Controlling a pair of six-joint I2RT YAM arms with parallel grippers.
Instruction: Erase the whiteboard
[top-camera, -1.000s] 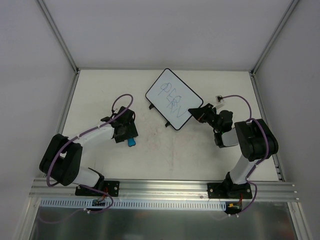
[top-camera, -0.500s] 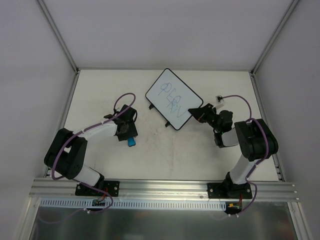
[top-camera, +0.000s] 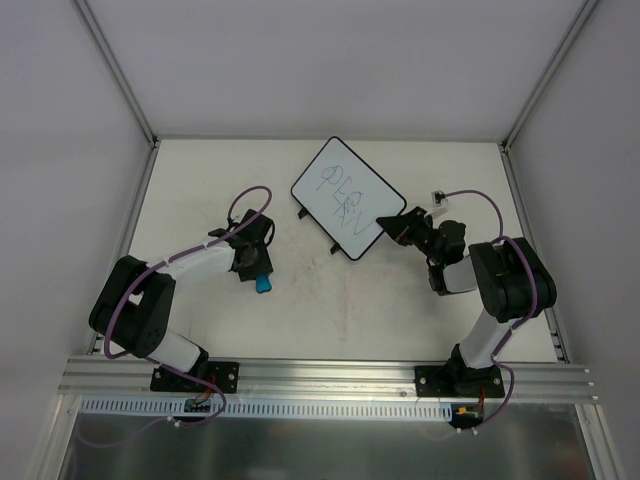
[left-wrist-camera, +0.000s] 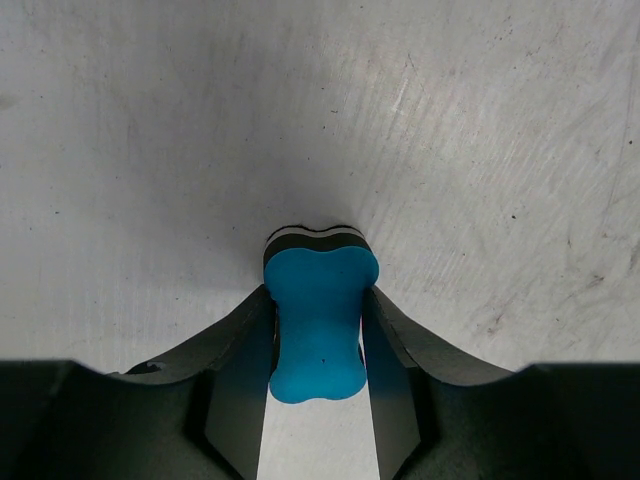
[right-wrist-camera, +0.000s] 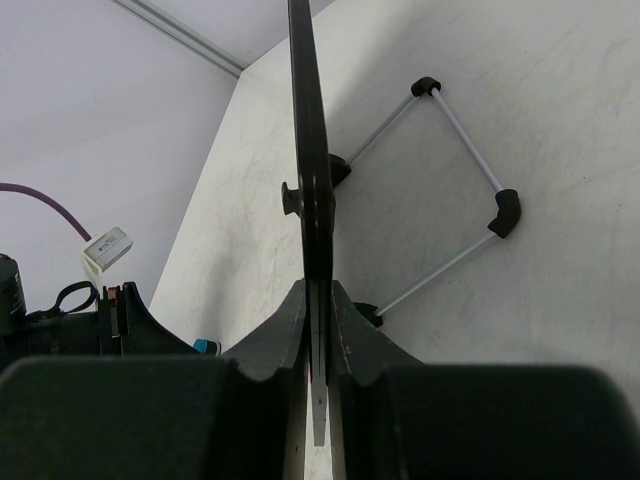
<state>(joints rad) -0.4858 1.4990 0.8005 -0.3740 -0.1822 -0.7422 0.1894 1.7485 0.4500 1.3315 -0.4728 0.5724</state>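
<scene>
The whiteboard (top-camera: 345, 195) lies tilted at the back middle of the table, white with a black rim and blue-grey scribbles. My right gripper (top-camera: 393, 225) is shut on its right corner. In the right wrist view the whiteboard (right-wrist-camera: 310, 150) shows edge-on, clamped between the jaws of the right gripper (right-wrist-camera: 318, 290). A small blue bone-shaped eraser (top-camera: 263, 285) lies on the table left of centre. My left gripper (top-camera: 254, 265) stands over it. In the left wrist view both fingers of the left gripper (left-wrist-camera: 318, 297) press against the waist of the eraser (left-wrist-camera: 318, 330).
A thin wire stand (right-wrist-camera: 469, 146) with black corners shows under the board. A small white connector box (top-camera: 438, 198) on a purple cable lies right of the board. White walls with metal posts close the table in. An aluminium rail (top-camera: 330, 378) runs along the near edge.
The left gripper's jaws have closed in onto the blue eraser, and the left arm's elbow has shifted slightly. The right arm and the whiteboard have not moved.
</scene>
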